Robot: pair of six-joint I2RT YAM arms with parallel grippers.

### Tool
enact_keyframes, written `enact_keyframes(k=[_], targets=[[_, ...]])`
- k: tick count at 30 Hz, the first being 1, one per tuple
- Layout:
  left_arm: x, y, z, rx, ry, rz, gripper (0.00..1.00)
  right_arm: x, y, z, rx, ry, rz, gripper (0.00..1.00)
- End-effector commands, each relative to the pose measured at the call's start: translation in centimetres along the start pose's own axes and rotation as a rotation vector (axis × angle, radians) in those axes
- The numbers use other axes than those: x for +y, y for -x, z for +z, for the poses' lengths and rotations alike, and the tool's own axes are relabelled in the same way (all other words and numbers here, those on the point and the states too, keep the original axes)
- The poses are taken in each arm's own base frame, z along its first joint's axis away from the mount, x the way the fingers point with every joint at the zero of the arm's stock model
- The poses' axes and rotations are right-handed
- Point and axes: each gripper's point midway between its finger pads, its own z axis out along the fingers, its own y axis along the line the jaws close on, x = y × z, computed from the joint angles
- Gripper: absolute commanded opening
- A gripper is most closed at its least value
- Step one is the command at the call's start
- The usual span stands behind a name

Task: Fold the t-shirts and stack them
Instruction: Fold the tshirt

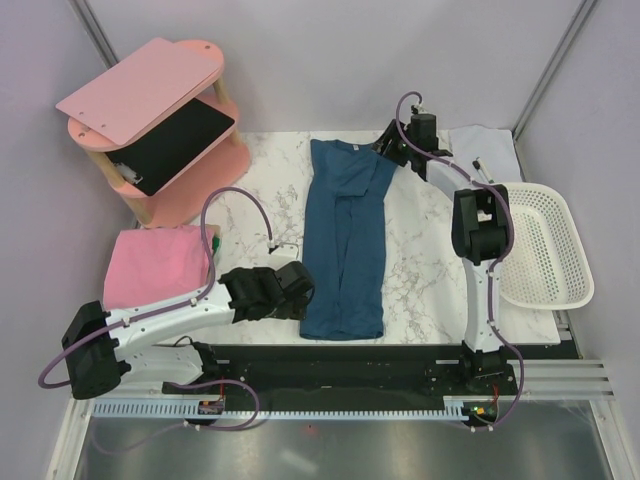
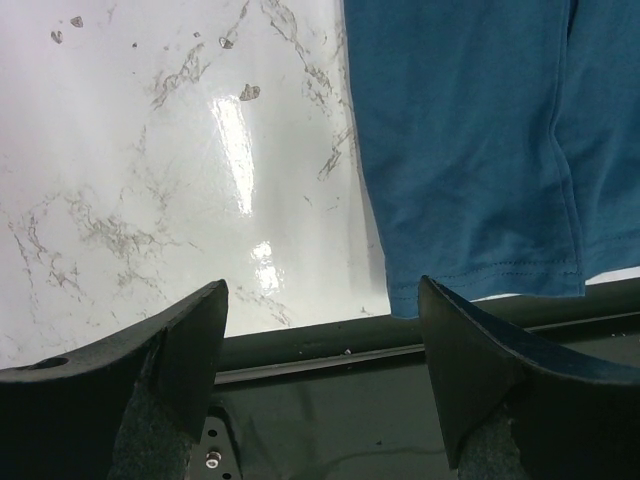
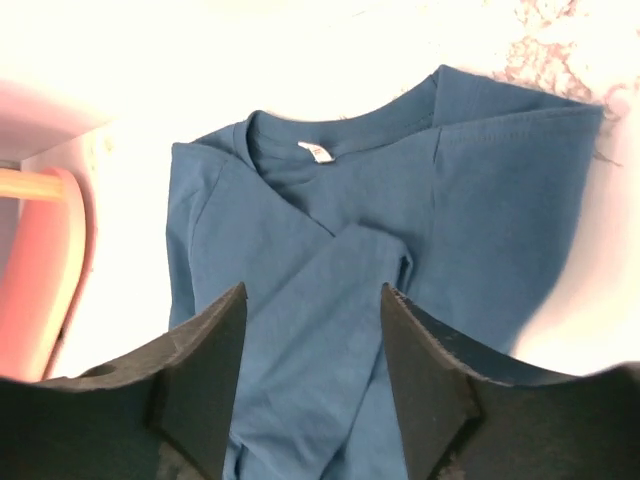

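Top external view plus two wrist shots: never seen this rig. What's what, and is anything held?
Two robot arms stand side by side. The top view looks down on them; each wrist view comes from a camera on one arm, the wedges being its claw's fingers. On the table lie a teal t-shirt folded into a strip, a pink t-shirt at left, a pink shelf and a white basket. The left claw is open by the teal hem, the right claw open above the collar. Nothing is held.
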Motion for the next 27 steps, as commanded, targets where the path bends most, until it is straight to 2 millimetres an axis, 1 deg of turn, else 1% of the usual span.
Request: enact_keyframes(k=[1,3,5,6,11,15,17,19,20,22,23,27], targets=[[-0.3,0.6,0.3,-0.038,-0.010,-0.026,0.83,1.0,-0.7,1.9,0.021,0.056,0.060,0.61],[-0.2,0.5,0.4,-0.039,-0.009,-0.026,0.83,0.5,-1.0,2.7,0.027,0.049,0.071,0.60],[0.1,0.3,0.4,-0.040,-0.005,-0.025,0.83,-0.2,-2.0,3.0,0.063,0.028,0.088,0.60],[0.2,0.3,0.4,-0.043,-0.006,-0.027,0.83,-0.4,-2.2,3.5,0.069,0.023,0.089,0.58],[0.4,0.2,0.4,-0.047,-0.004,-0.033,0.83,-1.4,-2.4,3.5,0.069,-0.021,0.084,0.58],[0.3,0.3,0.4,-0.050,-0.005,-0.029,0.83,-1.5,-2.3,3.7,0.067,-0.023,0.077,0.57],[0.2,0.4,0.5,-0.048,-0.003,-0.026,0.83,-1.8,-2.7,4.0,0.075,-0.027,0.081,0.57],[0.2,0.3,0.6,-0.047,-0.002,-0.025,0.83,-1.8,-2.8,4.2,0.080,-0.026,0.087,0.54],[0.2,0.3,0.6,-0.046,-0.001,-0.024,0.83,-2.2,-3.3,4.4,0.093,-0.033,0.089,0.53],[0.1,0.3,0.6,-0.046,-0.004,-0.024,0.83,-2.5,-3.6,4.5,0.098,-0.046,0.079,0.53],[0.1,0.4,0.6,-0.046,-0.003,-0.025,0.83,-2.7,-3.6,4.1,0.098,-0.057,0.074,0.54],[-0.1,0.2,1.0,-0.041,-0.002,-0.017,0.83,-3.2,-3.1,3.4,0.077,-0.092,0.039,0.55]])
